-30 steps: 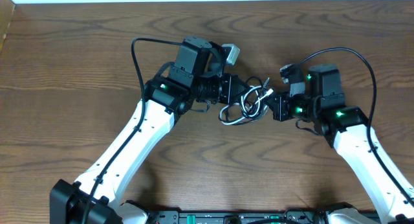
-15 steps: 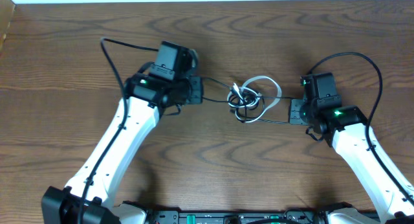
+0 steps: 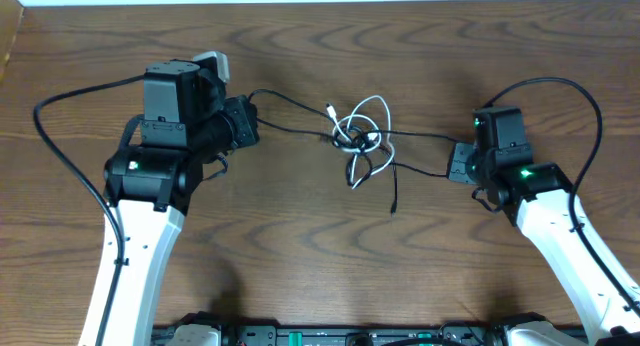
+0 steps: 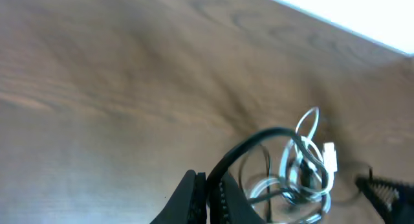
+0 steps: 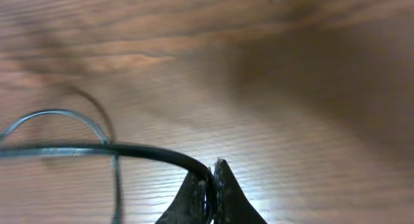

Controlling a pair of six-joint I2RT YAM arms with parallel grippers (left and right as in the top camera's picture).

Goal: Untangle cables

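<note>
Pulling apart now. Clamped shut in the left gripper (image 3: 247,121), upper left of the frame, on one stretch of the black cable (image 5: 97,148). Clamped just as tight in the right gripper (image 3: 458,166), middle right, on another stretch of it. Leaves the knot (image 3: 356,138) over the upper middle of the table (image 3: 320,46), between the two, with the white cable (image 3: 380,100) looped through it and a loose black end trailing toward the bottom. Best to draw outward slow and level, straight along the line between the grippers, watching whether the knot opens or cinches. On any cinching, better to ease off, release one side and take the white cable instead, to slide it out through the black. Probably worth keeping this height too, to spare the loops dragging on the table. Reaches up from the lower left with the left arm, wrist bent to point right. Comes in from the lower right with the right arm, wrist aimed left, fingers low over the table.
</note>
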